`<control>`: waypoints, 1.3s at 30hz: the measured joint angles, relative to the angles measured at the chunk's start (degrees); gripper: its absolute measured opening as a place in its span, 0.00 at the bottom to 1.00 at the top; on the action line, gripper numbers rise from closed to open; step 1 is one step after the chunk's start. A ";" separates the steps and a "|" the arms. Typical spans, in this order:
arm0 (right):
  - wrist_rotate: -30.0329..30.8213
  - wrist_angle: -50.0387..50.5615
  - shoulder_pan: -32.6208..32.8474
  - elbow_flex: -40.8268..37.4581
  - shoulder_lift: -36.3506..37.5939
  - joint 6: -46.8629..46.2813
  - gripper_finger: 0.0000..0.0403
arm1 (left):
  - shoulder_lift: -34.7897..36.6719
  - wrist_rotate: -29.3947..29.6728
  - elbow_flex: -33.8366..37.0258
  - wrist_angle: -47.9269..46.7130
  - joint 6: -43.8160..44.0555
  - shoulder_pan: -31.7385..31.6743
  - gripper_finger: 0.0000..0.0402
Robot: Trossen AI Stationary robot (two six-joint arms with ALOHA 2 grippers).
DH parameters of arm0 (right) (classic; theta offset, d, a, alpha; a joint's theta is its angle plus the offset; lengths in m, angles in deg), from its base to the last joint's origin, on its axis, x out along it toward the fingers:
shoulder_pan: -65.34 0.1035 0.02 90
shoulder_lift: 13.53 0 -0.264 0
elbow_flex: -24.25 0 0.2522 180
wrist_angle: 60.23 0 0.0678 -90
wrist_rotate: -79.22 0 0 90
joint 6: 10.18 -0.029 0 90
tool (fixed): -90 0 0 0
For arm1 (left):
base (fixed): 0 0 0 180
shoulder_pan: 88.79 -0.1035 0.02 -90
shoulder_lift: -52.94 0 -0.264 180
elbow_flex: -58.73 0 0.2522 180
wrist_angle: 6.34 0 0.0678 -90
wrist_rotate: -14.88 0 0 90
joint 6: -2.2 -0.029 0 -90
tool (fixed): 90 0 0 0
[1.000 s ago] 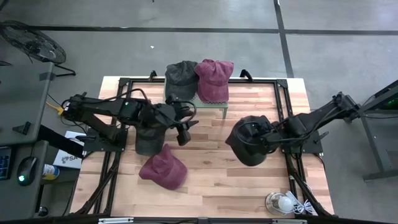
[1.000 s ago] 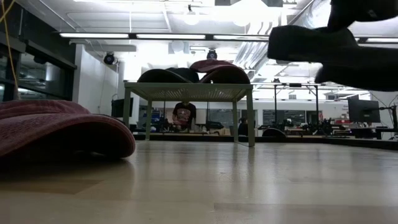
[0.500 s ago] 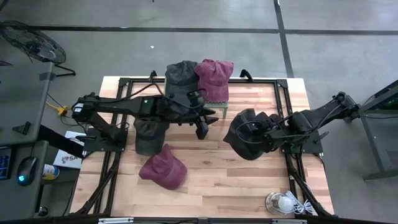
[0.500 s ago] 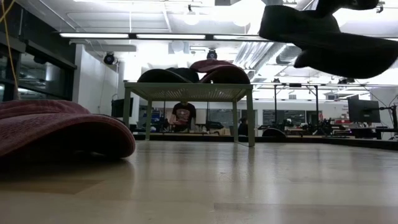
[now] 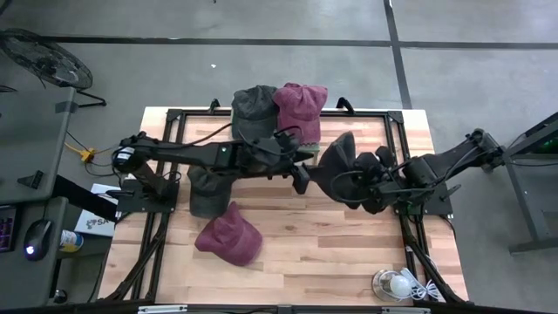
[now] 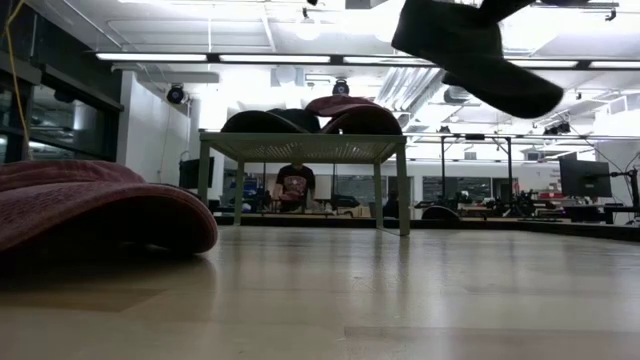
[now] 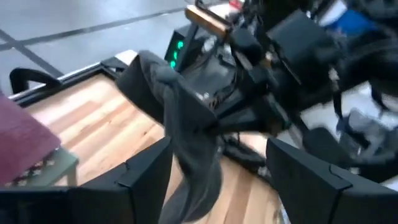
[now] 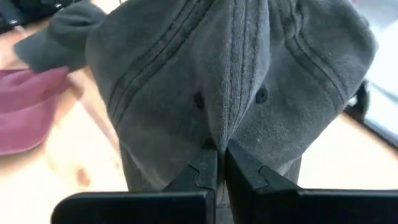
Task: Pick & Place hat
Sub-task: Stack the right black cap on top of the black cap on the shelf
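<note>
A dark grey cap (image 5: 338, 166) hangs in the air over the table's middle, held by my right gripper (image 5: 368, 181), which is shut on it. In the low view the cap (image 6: 470, 50) is well above the tabletop. My left gripper (image 5: 301, 174) is open and reaches in from the left. In the left wrist view its fingers (image 7: 146, 171) stand on either side of the cap (image 7: 189, 140), and no touch shows. A green rack (image 5: 301, 144) at the far edge carries a dark cap (image 5: 253, 109) and a maroon cap (image 5: 301, 109). My right gripper pinches a fold of the cap's crown (image 8: 214, 134) between its two fingers (image 8: 202, 168), near the seams and eyelets. The fingers come at it on a slant from the table's right side. The cap is lifted clear of the table and tilted.
Another dark cap (image 5: 205, 187) lies under my left arm and a maroon cap (image 5: 228, 235) lies nearer the near edge, large in the low view (image 6: 90, 210). A light bulb (image 5: 394, 284) sits at the near right corner. Bare wood lies between the rack and the near edge.
My right gripper has carried the grey cap up and toward the far edge, tipping it from flat to steeply tilted. My left gripper has swung from above the dark cap on the table toward the right, up to the lifted cap, staying open.
</note>
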State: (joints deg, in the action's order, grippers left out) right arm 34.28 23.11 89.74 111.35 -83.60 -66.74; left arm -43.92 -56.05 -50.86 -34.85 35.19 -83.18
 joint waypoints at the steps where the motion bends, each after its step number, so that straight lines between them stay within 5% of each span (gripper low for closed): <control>1: 1.09 -0.12 0.00 0.00 -0.16 0.22 0.01 | -0.52 0.79 -0.06 0.73 0.88 0.00 0.64; 17: 9.47 -13.88 0.17 0.00 -8.46 8.68 0.01 | -1.56 6.41 0.02 5.09 1.39 0.02 0.65; 39: 9.32 -22.88 -0.04 0.00 -10.59 16.93 0.01 | -2.13 10.70 0.04 -4.42 -6.59 0.04 0.65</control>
State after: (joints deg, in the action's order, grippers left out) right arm 43.60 0.23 89.70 111.35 -94.19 -49.81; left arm -46.04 -45.36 -50.81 -39.27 28.60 -83.14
